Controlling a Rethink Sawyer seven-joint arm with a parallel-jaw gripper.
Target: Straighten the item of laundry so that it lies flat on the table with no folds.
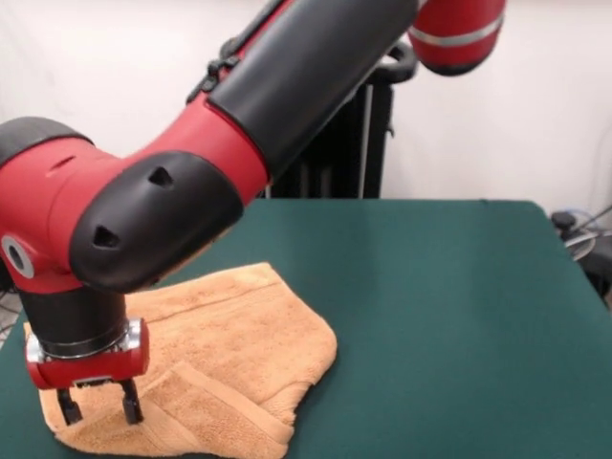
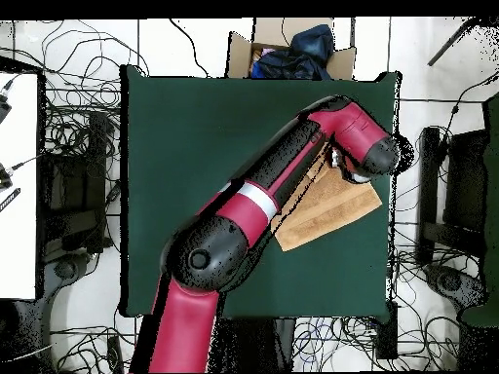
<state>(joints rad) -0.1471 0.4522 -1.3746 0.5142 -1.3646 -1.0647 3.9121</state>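
A peach-tan terry towel (image 1: 229, 354) lies on the dark green table (image 1: 449, 316) at the front left, with a folded layer along its near edge. From above, the towel (image 2: 331, 209) sits near the table's right side, partly under the arm. My gripper (image 1: 98, 406) hangs over the towel's near left corner, its two black fingers (image 1: 130, 403) spread apart and empty, tips just above or touching the cloth. In the overhead view the gripper is hidden under the red and black wrist (image 2: 363, 146).
A cardboard box (image 2: 292, 54) with dark cloth stands past the table's top edge in the overhead view. Cables and black stands surround the table. The green top (image 2: 195, 146) stretches wide to the left of the towel there.
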